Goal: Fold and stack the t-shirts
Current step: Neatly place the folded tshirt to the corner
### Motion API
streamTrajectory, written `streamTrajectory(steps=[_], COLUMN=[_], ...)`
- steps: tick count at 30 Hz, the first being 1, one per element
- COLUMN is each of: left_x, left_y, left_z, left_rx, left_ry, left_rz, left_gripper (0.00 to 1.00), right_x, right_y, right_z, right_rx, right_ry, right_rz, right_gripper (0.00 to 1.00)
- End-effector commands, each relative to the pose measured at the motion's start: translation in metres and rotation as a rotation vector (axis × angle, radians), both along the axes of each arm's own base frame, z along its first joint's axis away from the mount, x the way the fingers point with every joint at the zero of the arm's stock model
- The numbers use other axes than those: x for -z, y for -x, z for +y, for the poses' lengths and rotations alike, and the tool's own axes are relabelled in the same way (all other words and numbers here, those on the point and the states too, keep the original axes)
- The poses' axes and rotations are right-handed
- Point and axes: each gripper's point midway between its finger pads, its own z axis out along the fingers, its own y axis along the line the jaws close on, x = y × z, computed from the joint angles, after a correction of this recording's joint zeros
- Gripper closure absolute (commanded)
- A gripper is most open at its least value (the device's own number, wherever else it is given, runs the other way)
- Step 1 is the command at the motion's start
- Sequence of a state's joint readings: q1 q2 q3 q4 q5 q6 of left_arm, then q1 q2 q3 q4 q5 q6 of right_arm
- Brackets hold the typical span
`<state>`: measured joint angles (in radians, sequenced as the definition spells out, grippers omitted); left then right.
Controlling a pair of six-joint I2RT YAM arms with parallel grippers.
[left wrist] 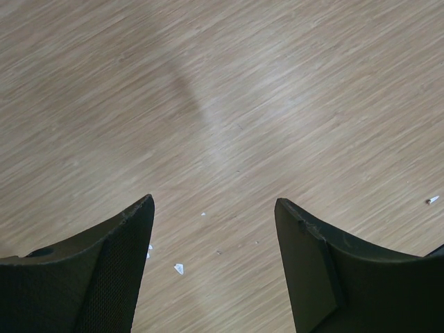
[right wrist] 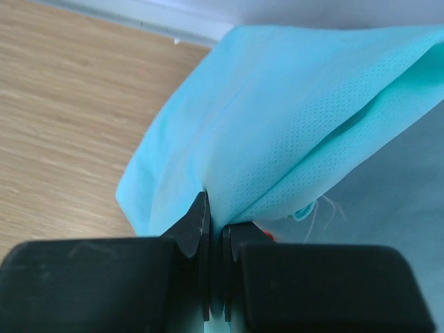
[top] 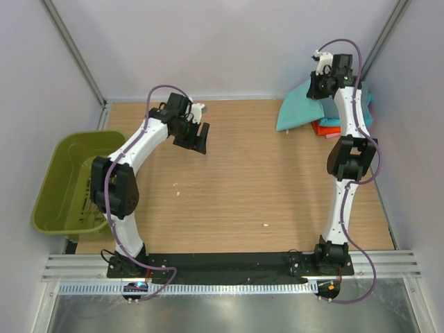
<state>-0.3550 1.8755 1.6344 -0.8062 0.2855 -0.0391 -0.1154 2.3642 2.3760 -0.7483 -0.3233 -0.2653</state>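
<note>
- My right gripper [right wrist: 215,211]: pinched shut on a fold of the mint-green soft cloth t-shirt [right wrist: 291,118].
- My left gripper [left wrist: 215,208]: spread wide, empty; that t-shirt lies well off to its right.

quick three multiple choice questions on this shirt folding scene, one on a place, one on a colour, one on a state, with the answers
1. Where is the olive-green plastic basket relative to the light wooden table?
A. on its far right corner
B. off its left edge
C. in its middle, between the arms

2. What colour is the cloth t-shirt peeking out at the near edge of the mint-teal soft cloth t-shirt?
A. yellow
B. purple
C. orange-red

3. How is the left tool?
A. open, holding nothing
B. shut on a shirt
C. shut on the basket rim

Answers:
1 B, the top view shows it left of the tabletop.
2 C, the orange-red cloth t-shirt shows there in the far right corner.
3 A, its wrist view shows only bare wood in its wide gap.
</note>
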Motion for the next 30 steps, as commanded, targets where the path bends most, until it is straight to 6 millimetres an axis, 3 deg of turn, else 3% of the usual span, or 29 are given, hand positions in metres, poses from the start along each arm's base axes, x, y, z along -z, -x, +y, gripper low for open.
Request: streamTrajectory(steps=[1, 5, 9, 19, 24, 30], left_x=[-0.030, -0.028, -0.026, -0.024, -0.023, -0.018], left_y=[0.003, 0.006, 0.003, -0.004, -0.002, 0.002], left_z=[0.005, 0.005, 0.007, 0.001, 0.000, -0.003], left_rx=[0.013, 0.012, 0.006, 0.011, 0.019, 0.033], left_ry=[0.006, 0.005, -0.003, -0.005, -0.012, -0.031], left_rz=[-0.085, -0.081, -0.083, -0.080, -0.075, -0.068], left_gripper=[0.28, 0.28, 0.28, 0.28, 0.28, 0.28], right_x=[-0.077, -0.098, -0.100, -0.118, -0.109, -0.093], right_y=[-0.023, -0.028, -0.020, -0.015, -0.018, -0.035], right_z=[-0.020, -0.050, -0.073, -0.151, -0.172, -0.190], right_rx=[0.028, 0.070, 0.092, 0.235, 0.268, 0.344], right_ry=[0.063, 0.086, 0.107, 0.170, 0.199, 0.238], right_rz=[-0.208, -0.278, -0.272, -0.337, -0.337, -0.366], right_gripper=[0.99, 0.99, 0.99, 0.99, 0.99, 0.99])
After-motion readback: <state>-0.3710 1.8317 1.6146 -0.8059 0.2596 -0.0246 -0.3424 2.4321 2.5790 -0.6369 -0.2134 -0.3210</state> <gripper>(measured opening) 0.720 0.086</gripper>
